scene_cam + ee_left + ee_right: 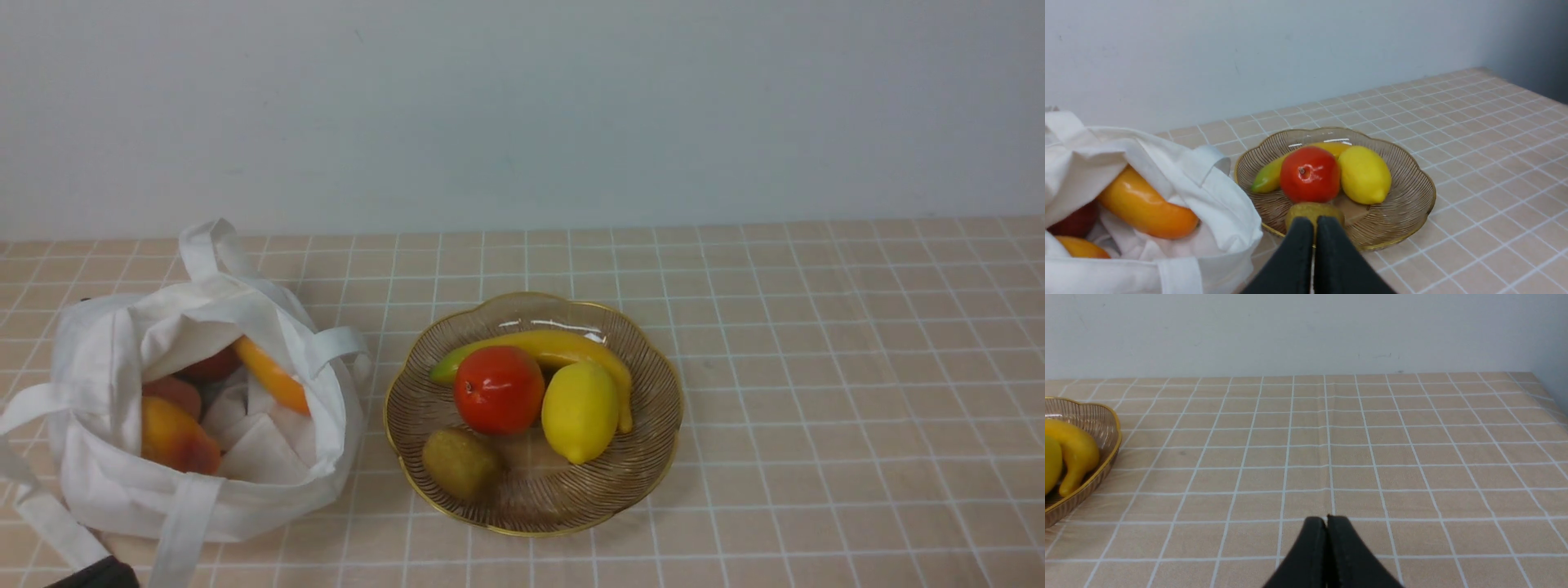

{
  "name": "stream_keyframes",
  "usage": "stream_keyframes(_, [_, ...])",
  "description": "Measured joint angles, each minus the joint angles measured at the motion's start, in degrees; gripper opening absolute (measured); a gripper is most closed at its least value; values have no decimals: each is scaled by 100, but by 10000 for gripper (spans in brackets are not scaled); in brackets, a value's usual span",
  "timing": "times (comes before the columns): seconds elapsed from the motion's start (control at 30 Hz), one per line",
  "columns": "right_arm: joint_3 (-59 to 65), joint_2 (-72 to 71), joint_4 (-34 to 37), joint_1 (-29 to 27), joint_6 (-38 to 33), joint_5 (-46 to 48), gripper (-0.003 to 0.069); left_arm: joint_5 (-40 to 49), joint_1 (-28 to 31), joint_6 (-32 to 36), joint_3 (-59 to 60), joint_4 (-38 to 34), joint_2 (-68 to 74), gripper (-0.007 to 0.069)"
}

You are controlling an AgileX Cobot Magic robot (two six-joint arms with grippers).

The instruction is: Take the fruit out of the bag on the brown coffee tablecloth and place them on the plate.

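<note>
Nearest, the left pincer (pixel 1314 228) is held closed, with nothing gripped between its tips; in the front view only a dark part of its arm is shown, low at the left corner. The right pincer (pixel 1327 522) is also closed and empty, over the tablecloth (pixel 1306 457) to the right of the plate (pixel 535 523).

The white bag (pixel 269 514) is found beyond the left arm, its mouth open and a strap (pixel 186 531) hung over the near rim. The left arm is clearly the nearer one, so the next pick is probably best made with it, once its pincer has been opened.

Inside, the yellow-red fruit (pixel 175 437) is lodged against the near-left wall. Farther in, the long orange fruit (pixel 273 376) is leaned along the right wall, its long axis run from far left to near right; a grip across that axis seems called for, with care that no cloth is pinched. Farther back, a dark red fruit (pixel 214 365) is partly hidden by the bag's fold
</note>
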Motion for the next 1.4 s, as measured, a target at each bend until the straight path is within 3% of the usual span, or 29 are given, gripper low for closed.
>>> stream_keyframes(0.27, [0, 0, 5, 0, 0, 0, -17, 13, 0, 7, 322, 4, 165, -8])
stream_keyframes(0.5, [0, 0, 5, 0, 0, 0, -17, 13, 45, -290, 336, 616, 165, -8])
stream_keyframes(1.0, [0, 0, 5, 0, 0, 0, -17, -289, 2145, -264, 1245, 670, -10, -8])
stream_keyframes(1.4, [0, 0, 5, 0, 0, 0, -17, -289, 2388, -264, 1245, 646, -13, -8])
